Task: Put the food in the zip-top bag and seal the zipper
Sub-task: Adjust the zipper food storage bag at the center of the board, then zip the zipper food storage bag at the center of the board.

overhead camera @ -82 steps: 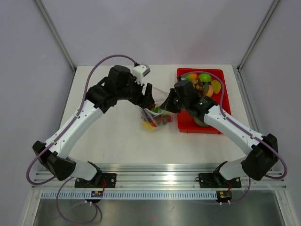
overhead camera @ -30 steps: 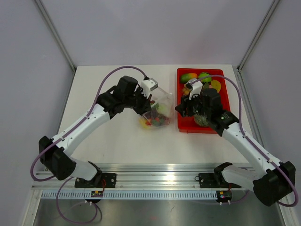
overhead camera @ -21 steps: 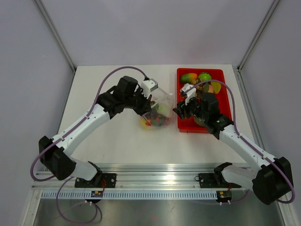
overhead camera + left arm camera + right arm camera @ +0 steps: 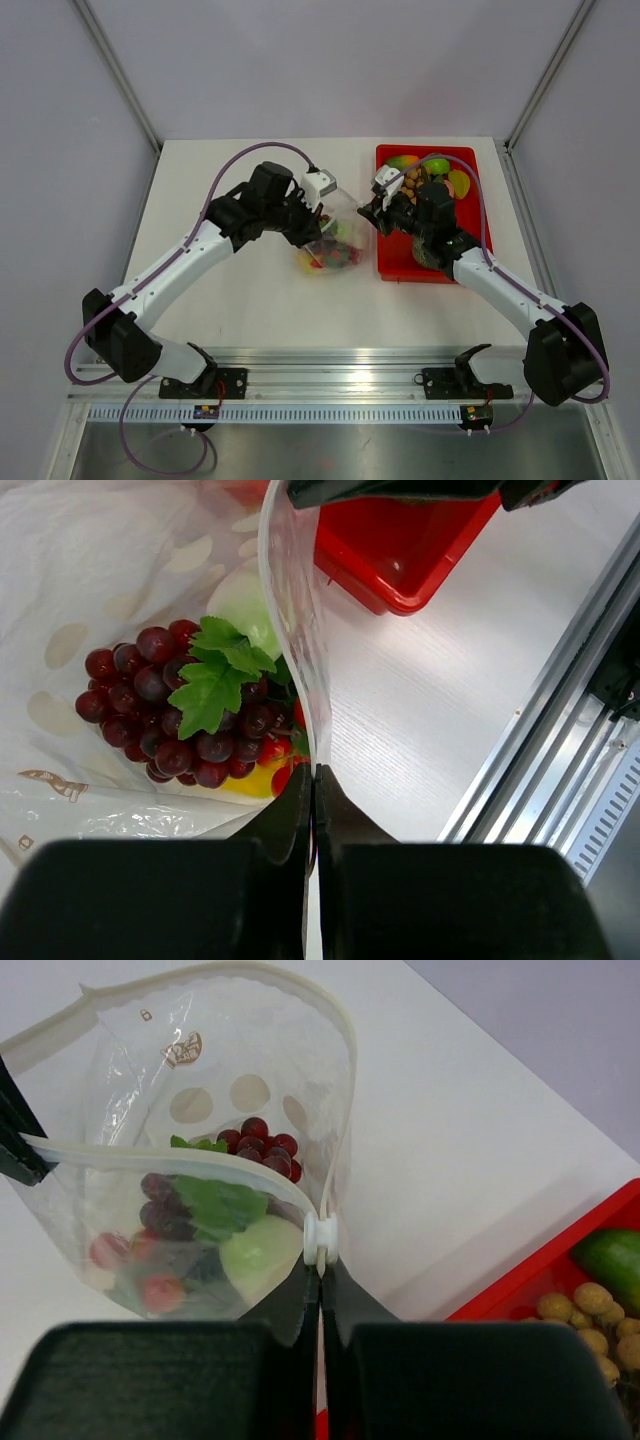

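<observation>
Currently your left gripper (image 4: 314, 772) is clamped on one end of the bag (image 4: 215, 1100) mouth; your right gripper (image 4: 321, 1268) is pinched closed on the white zipper slider (image 4: 321, 1239) at the other end. Bag sits on the table (image 4: 430, 710) beside the red tray (image 4: 400, 602), food (image 4: 170, 720) inside (grapes, green and red bits). Risk: you hold the slider by fingertips only, so it may pop free under pull; the mouth bows wide, so the tracks may not mesh

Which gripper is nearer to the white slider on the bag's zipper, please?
Right gripper: its jaws are shut on the slider; the left gripper pinches the bag rim at the far end.
</observation>
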Tool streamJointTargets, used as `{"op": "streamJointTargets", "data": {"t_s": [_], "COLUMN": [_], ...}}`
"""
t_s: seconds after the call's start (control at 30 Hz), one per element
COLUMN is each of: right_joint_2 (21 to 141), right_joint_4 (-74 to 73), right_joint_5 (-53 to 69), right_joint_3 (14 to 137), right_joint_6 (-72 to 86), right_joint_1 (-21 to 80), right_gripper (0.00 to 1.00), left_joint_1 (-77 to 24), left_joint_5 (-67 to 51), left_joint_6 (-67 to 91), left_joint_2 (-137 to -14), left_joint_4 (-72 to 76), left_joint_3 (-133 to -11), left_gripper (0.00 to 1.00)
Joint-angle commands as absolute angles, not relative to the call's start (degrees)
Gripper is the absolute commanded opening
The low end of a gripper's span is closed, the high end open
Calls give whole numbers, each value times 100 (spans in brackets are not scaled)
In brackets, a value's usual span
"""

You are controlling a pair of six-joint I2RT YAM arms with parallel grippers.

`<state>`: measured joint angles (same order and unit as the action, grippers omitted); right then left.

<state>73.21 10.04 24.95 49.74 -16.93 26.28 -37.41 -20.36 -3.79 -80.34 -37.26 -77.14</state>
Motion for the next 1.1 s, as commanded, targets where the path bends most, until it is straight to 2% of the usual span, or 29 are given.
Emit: {"op": "streamJointTargets", "data": {"t_s": [0.0,0.03,0.07,0.1,0.17,0.23,0.3,0.4,0.47,0.57,0.73,1.07], "right_joint_2": [7234,7225,7225,7233,7225,7207,7154,7075,7014,6935,6856,6776], "right_joint_4": [1617,1626,1635,1635,1635,1661,1722,1775,1740,1670,1547,1249], "right_joint_5": [2584,2593,2601,2610,2672,2724,2742,2821,2909,3006,3102,3287], "right_joint_3": [5089,5080,5080,5071,5054,5027,4966,4913,4904,4878,4869,4913], "right_joint_6": [-1670,-1670,-1679,-1679,-1696,-1696,-1653,-1626,-1608,-1626,-1670,-1767], "right_joint_1": [2619,2610,2610,2619,2619,2610,2619,2602,2601,2593,2602,2593], "right_gripper": [0,0,0,0,0,0,0,0,0,0,0,0], "left_joint_1": [-3735,-3735,-3735,-3727,-3727,-3700,-3700,-3709,-3709,-3709,-3735,-3788], "left_joint_5": [-2390,-2365,-2173,-2032,-1655,-1495,-1476,-1993,-2581,-2873,-3567,-3963], "left_joint_6": [-632,-650,-685,-738,-799,-914,-1081,-1317,-1537,-1564,-1889,-2873], "left_joint_2": [-8015,-8059,-8077,-8095,-8095,-8034,-7919,-7621,-7393,-7312,-8085,-8446], "left_joint_4": [-3935,-4051,-4156,-4340,-4473,-4483,-4098,-3046,-2403,-1250,-1477,-1019], "left_joint_3": [-8059,-8164,-8252,-8470,-8700,-8990,-9018,-8588,-8061,-7534,-8120,-7928], "left_gripper": [0,30,50,67,90,91,88,80,77,73,64,60]}}
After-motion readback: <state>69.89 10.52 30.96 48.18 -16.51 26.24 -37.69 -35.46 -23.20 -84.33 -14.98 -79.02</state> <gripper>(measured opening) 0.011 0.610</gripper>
